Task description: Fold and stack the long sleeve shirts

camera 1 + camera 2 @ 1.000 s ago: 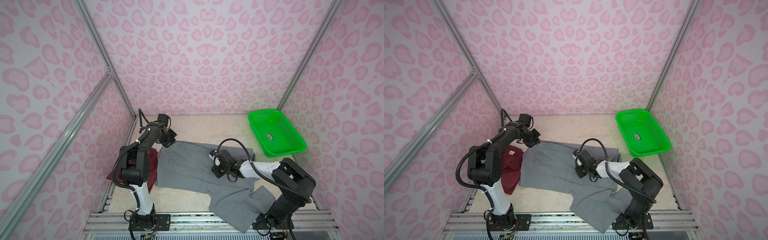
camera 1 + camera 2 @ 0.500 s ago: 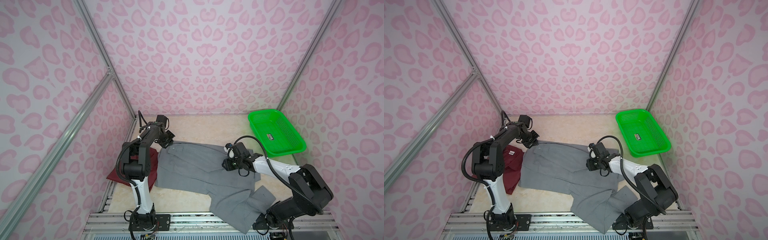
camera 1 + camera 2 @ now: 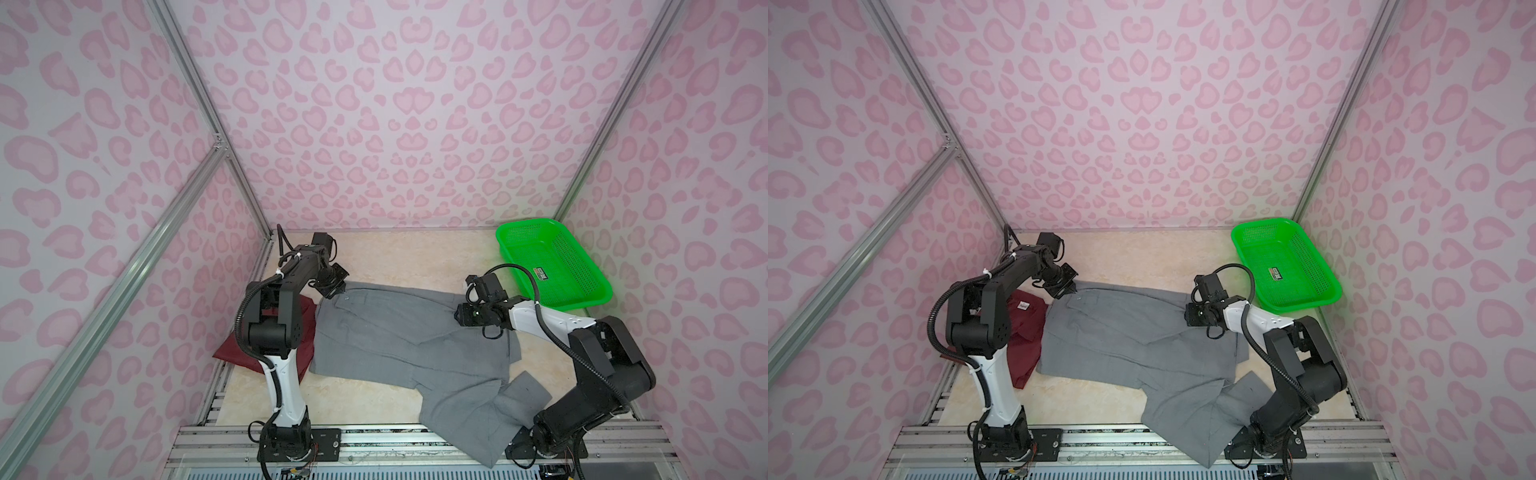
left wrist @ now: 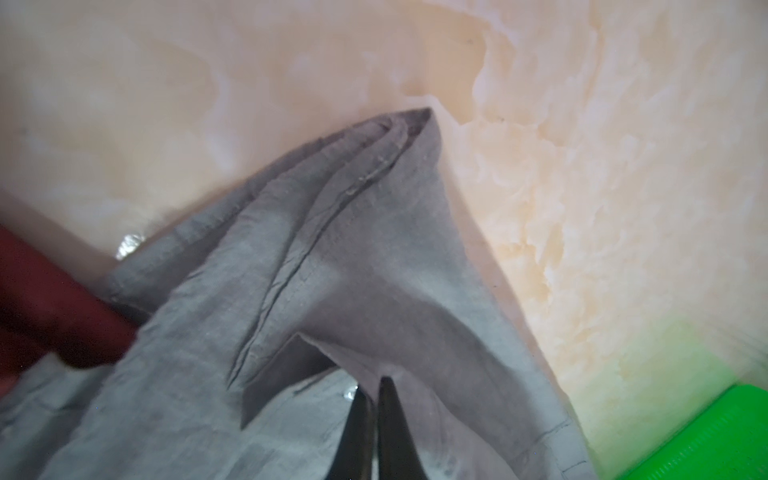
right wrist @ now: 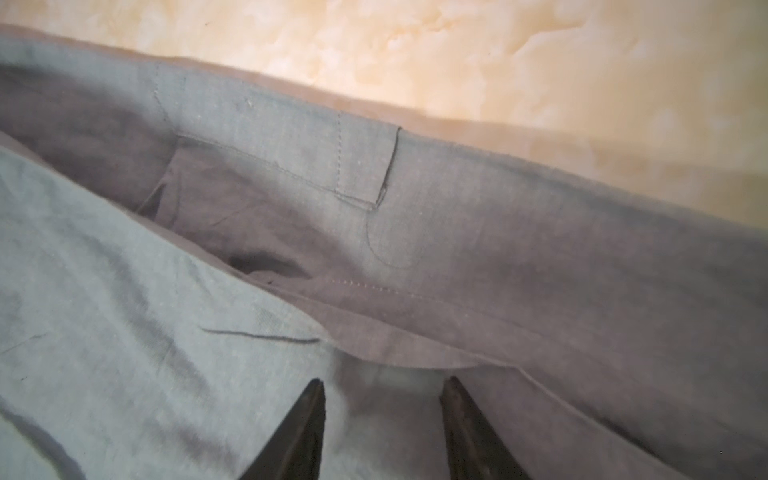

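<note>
**Grey shirt pinched at corner**

The grey shirt (image 3: 407, 340) lies spread on the table (image 3: 407, 257). The maroon shirt (image 3: 1027, 332) sits just beside it, its white neck label (image 3: 1022, 305) too small to read. The left gripper (image 4: 376, 382) pinches the grey shirt's far corner — the right gripper (image 5: 382, 382) hovers above, jaws apart. The green basket (image 3: 582, 302) has a sticker (image 3: 541, 273), unreadable too.

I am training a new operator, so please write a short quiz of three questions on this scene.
1. True or false: the bright green perforated plastic basket holds a shirt.
2. Which gripper has its jaws apart over the plain grey cloth shirt? A: left gripper. B: right gripper.
3. What small white thing shows on the dark maroon cloth shirt?
Key: 1 false; 2 B; 3 a label.
</note>
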Controlling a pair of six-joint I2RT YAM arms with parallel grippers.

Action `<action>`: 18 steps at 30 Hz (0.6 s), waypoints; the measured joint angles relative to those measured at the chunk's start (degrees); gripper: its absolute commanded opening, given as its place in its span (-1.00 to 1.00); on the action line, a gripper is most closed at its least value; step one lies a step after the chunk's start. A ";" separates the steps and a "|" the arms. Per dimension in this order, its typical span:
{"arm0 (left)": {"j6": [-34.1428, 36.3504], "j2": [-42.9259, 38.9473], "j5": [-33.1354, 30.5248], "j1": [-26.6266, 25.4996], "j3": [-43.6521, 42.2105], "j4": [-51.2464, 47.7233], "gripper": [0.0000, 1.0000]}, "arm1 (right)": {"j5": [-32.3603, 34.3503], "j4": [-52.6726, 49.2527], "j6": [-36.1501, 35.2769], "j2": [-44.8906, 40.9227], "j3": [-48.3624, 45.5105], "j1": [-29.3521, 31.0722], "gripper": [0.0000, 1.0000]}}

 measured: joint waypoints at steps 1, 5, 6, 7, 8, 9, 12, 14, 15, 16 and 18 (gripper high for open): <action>0.04 0.11 0.15 0.11 -0.04 0.11 -0.85 | -0.09 0.48 0.39 0.68 0.15 -0.37 -0.05; 0.66 0.57 0.35 0.57 -0.39 0.48 -0.77 | 0.57 1.70 2.73 1.81 0.28 -2.01 -0.03; 0.87 0.59 0.35 0.68 -0.46 0.50 -0.73 | 1.33 1.86 2.99 1.79 0.46 -2.05 -0.02; 0.87 0.59 0.35 0.74 -0.48 0.50 -0.68 | 1.51 1.88 3.08 1.79 0.87 -2.05 -0.01; 0.87 0.59 0.35 0.83 -0.48 0.52 -0.64 | 1.53 1.88 3.39 1.79 1.40 -2.01 -0.01; 0.90 0.59 0.37 1.01 -0.48 0.55 -0.57 | 1.55 1.99 3.72 1.79 1.97 -2.01 -0.01; 1.05 0.59 0.39 1.18 -0.48 0.55 -0.31 | 1.60 3.13 3.87 1.79 2.56 -2.01 0.00; 1.05 0.59 0.39 1.22 -0.48 0.55 -0.11 | 1.62 3.04 3.89 1.81 2.56 -2.03 0.00; 1.09 0.59 0.44 1.22 -0.44 0.52 -0.08 | 1.64 2.91 3.89 1.84 2.64 -2.03 0.00; 1.88 0.50 0.61 1.46 -0.09 0.04 -0.06 | 1.79 2.40 3.89 1.84 3.02 -2.03 0.00; 1.88 -0.04 1.03 1.75 0.83 -0.63 0.35 | 1.77 2.12 3.87 1.01 3.21 -1.90 0.01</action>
